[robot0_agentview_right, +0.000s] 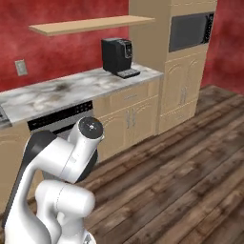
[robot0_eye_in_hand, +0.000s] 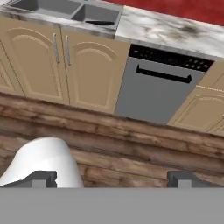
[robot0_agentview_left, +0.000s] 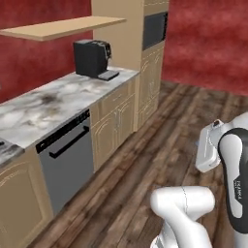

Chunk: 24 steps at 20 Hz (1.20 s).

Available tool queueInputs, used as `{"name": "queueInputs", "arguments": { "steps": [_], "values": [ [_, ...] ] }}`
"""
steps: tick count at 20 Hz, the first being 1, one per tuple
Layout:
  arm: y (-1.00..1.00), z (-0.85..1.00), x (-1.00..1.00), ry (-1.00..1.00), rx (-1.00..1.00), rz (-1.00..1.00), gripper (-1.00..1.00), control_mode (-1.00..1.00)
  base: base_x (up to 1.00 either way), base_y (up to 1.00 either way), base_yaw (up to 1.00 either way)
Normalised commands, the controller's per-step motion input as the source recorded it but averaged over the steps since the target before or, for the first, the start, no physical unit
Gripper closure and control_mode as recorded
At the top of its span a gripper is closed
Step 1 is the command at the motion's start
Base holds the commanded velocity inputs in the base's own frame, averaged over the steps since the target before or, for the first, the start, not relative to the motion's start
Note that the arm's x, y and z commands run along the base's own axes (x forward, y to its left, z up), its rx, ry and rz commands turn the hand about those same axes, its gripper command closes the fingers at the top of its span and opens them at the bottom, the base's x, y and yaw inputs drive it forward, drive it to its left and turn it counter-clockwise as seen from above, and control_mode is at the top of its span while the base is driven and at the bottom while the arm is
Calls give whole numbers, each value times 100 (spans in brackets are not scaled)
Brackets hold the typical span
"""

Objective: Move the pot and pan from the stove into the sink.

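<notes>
The pot, the pan and the stove are out of view. The sink [robot0_eye_in_hand: 65, 8], a grey steel double basin, sits in the marble counter at the top left of the hand view. My gripper [robot0_eye_in_hand: 113, 178] hangs out over the wooden floor in front of the lower cabinets. It is some way back from the counter and well short of the sink. Its dark fingertips [robot0_eye_in_hand: 43, 177] stand far apart, open, with nothing between them. In the base views the arm is folded up close to the base.
A grey dishwasher [robot0_eye_in_hand: 162, 92] [robot0_agentview_left: 68, 160] sits under the marble counter [robot0_agentview_left: 53, 99], right of the sink cabinet doors [robot0_eye_in_hand: 61, 57]. A black coffee machine [robot0_agentview_right: 118, 56] stands at the counter's far end below a shelf. Beyond is a tall cabinet with a microwave [robot0_agentview_right: 190, 29]. Open wood floor [robot0_agentview_right: 181, 162] lies right.
</notes>
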Motion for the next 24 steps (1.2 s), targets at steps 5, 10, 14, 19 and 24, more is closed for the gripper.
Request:
{"name": "queueInputs", "arguments": {
  "steps": [5,10,14,19,24],
  "values": [
    [0,0,0,0,0,0,-100,100,-4,-16,-42],
    [0,0,0,0,0,0,-100,100,-8,-20,-38],
    [0,0,0,0,0,0,-100,100,-5,-20,-39],
    [0,0,0,0,0,0,-100,100,-1,-16,-43],
    [0,0,0,0,0,0,-100,100,0,-9,-47]
  ]
}}
